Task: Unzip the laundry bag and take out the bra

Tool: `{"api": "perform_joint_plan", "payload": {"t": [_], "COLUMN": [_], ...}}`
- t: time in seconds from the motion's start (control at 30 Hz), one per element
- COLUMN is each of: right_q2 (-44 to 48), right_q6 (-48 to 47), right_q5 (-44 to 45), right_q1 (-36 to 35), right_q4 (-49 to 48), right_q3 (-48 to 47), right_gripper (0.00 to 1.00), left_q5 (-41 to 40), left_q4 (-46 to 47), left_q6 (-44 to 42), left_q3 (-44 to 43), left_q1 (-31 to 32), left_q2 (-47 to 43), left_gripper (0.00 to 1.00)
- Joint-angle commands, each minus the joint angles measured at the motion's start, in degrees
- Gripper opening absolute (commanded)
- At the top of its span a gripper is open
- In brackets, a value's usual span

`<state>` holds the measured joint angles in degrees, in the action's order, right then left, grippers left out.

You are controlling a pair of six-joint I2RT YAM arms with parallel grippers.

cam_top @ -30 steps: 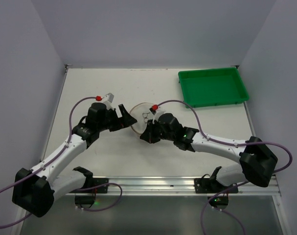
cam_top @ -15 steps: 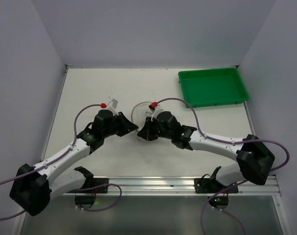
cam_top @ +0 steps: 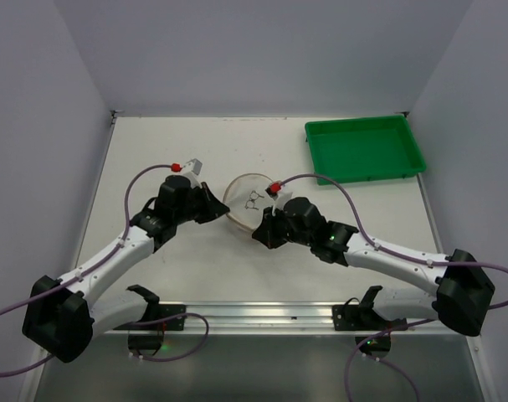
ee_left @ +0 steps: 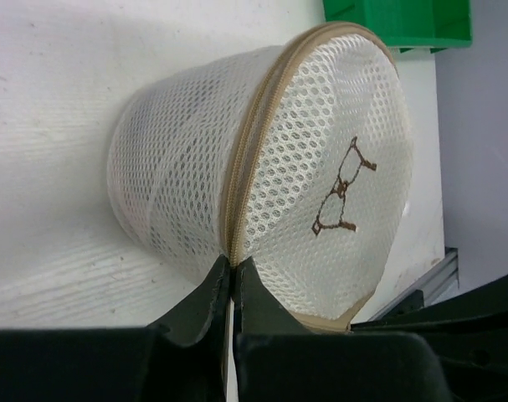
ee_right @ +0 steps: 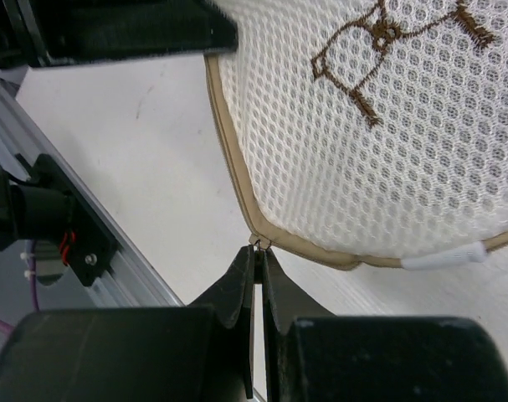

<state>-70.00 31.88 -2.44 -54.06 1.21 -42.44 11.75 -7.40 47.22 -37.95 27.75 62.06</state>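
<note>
- The right gripper (ee_right: 258, 255) had its jaws pressed together on what looked like the small metal zipper pull (ee_right: 255, 242), at the low edge of the laundry bag's round face.
- The left gripper (ee_left: 234, 280) had its jaws almost closed, pinching the zipper (ee_left: 247, 163) seam where the mesh wall met that face.
- The laundry bag (cam_top: 247, 199) lay tipped on its side between the two grippers. Its printed face was tilted up towards the near side, and its drum body ran back behind the face.
- The zipper appeared closed and curved away from both jaws around the face's rim. I judged the pull would have to follow that arc while the left pinch held the bag steady.
- Both arms were equally near, each touching the bag, so the grippers sat near one another with little room between them.
- Bare table (cam_top: 170, 142) lay on the far and left sides, the rail (cam_top: 262, 314) lay along the near edge, and the tray (cam_top: 364, 149) stood well apart at the far right.
- The bra could not be made out through the mesh.
</note>
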Motion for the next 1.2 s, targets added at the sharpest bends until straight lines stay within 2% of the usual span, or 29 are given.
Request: {"api": "perform_joint_plan", "payload": {"t": [0.0,0.1,0.23,0.33,0.37,0.4,0.43,0.53,0.6,0.7,0.8,0.9,0.93,1.0,1.03,1.13,1.17], "right_q2": [1.3,-0.2,-3.6,-6.3,-6.8,-7.8,-8.3,-10.4,-11.5,-12.4,-12.5,-11.9,-11.7,-10.7,-10.3,-8.2,-7.6], "right_q6": [-5.2,-4.6,-2.7,0.0,0.9,2.8,3.7,6.4,7.1,7.6,7.5,7.5,7.4,7.0,6.7,6.1,6.0], "right_q5": [-0.7,-4.1,-8.5,-8.5,-8.1,-7.6,-6.4,-4.5,-4.2,-3.5,-3.4,-3.5,-3.4,-3.0,-2.8,-1.6,-1.3], "right_q1": [-0.3,-0.3,-0.4,-0.4,-0.4,-0.4,-0.4,-0.4,-0.4,-0.4,-0.4,-0.4,-0.4,-0.4,-0.4,-0.3,-0.4], "right_q4": [4.9,3.2,-0.6,-3.8,-5.3,-6.0,-7.4,-8.4,-8.6,-8.9,-8.9,-8.8,-8.7,-8.1,-7.8,-6.6,-6.0], "right_q3": [-1.9,-2.7,-4.6,-6.3,-6.8,-7.5,-7.8,-9.9,-11.1,-11.4,-11.2,-10.2,-9.9,-8.8,-8.4,-6.6,-6.2], "right_gripper": [0.0,0.0,0.0,0.0,0.0,0.0,0.0,0.0,0.0,0.0,0.0,0.0,0.0,0.0,0.0,0.0,0.0], "left_q5": [-1.1,1.0,3.3,3.6,3.0,1.4,1.2,2.1,1.7,-0.1,-1.0,-1.3,-1.3,-1.6,-1.7,-2.8,-3.5], "left_q4": [-2.1,-4.0,-4.1,-3.3,-3.8,-4.4,-3.8,1.8,3.2,3.2,4.2,6.3,6.3,6.3,6.3,6.0,5.5], "left_q6": [-11.3,-19.1,-19.2,-13.7,-11.4,-9.1,-3.7,5.3,7.9,9.1,10.2,11.0,11.1,11.1,10.7,10.0,9.7], "left_q3": [-6.0,-10.0,-12.1,-10.6,-10.0,-9.3,-6.4,1.2,3.3,4.7,5.3,6.0,6.1,5.8,5.5,4.6,4.2], "left_q1": [-2.0,-2.3,-3.0,-3.0,-3.0,-3.0,-3.0,-2.7,-2.2,0.2,3.4,5.3,5.3,5.4,5.4,5.4,5.3], "left_q2": [3.4,6.9,7.9,5.9,5.2,3.4,2.2,-3.4,-6.3,-7.5,-6.3,-4.5,-4.1,-3.5,-3.4,-3.7,-3.9], "left_gripper": [0.0,0.0,0.16,0.41,0.59,0.67,0.81,0.92,0.92,0.87,0.75,0.58,0.44,0.29,0.17,0.0,0.0]}}
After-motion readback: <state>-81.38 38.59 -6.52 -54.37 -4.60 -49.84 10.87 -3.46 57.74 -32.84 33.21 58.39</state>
